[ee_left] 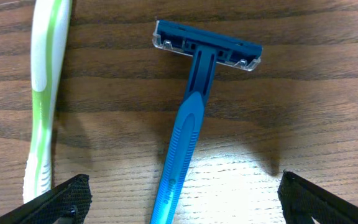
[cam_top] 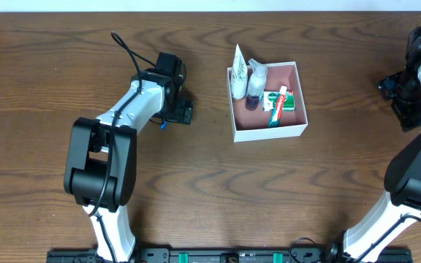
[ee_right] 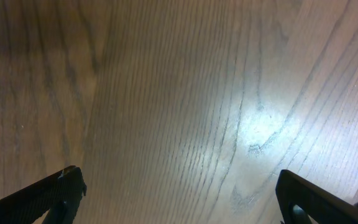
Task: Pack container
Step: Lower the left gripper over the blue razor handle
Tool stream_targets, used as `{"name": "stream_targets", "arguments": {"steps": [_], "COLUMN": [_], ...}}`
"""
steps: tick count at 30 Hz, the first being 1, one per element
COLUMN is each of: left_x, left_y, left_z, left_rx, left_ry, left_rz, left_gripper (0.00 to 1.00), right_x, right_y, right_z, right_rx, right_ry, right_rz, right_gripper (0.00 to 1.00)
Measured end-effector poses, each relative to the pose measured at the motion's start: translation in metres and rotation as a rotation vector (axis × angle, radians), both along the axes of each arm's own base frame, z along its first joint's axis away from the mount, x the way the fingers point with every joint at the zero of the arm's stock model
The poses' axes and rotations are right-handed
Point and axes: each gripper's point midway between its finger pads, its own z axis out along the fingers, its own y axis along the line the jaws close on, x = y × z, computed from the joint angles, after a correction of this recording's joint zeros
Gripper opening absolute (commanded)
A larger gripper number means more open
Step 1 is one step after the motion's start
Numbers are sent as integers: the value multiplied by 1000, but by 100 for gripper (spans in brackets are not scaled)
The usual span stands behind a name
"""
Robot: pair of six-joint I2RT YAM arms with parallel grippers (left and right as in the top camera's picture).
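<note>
The container [cam_top: 295,98], a shallow white box with a pink inside, sits at the table's centre right. It holds a white tube [cam_top: 237,73], a clear bottle [cam_top: 256,86] with purple liquid, a toothpaste tube [cam_top: 278,106] and a green-and-white packet [cam_top: 289,102]. To its left, my left gripper [cam_top: 180,111] hangs low over the wood. In the left wrist view that gripper [ee_left: 182,200] is open, its fingers on either side of a blue razor's [ee_left: 194,106] handle and not touching it. A green-and-white toothbrush [ee_left: 45,93] lies beside the left finger. My right gripper [ee_right: 179,196] is open over bare wood.
The right arm [cam_top: 415,157] stands at the table's right edge, its gripper [cam_top: 397,91] well away from the box. The left arm's black cable [cam_top: 126,50] loops above its wrist. A black rail [cam_top: 225,256] runs along the front edge.
</note>
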Motion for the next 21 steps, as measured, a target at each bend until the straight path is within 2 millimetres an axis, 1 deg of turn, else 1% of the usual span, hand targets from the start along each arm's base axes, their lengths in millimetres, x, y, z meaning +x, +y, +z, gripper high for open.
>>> {"name": "stream_targets", "arguments": {"steps": [21], "left_x": [1], "left_y": [-3], "left_z": [0], "left_rx": [-14], "left_ry": [-1], "left_rz": [-4], "left_gripper": [92], "right_x": [0], "right_y": [0], "right_z": [0], "right_rx": [0], "right_ry": [0], "right_rz": [0], "right_gripper": [99]}}
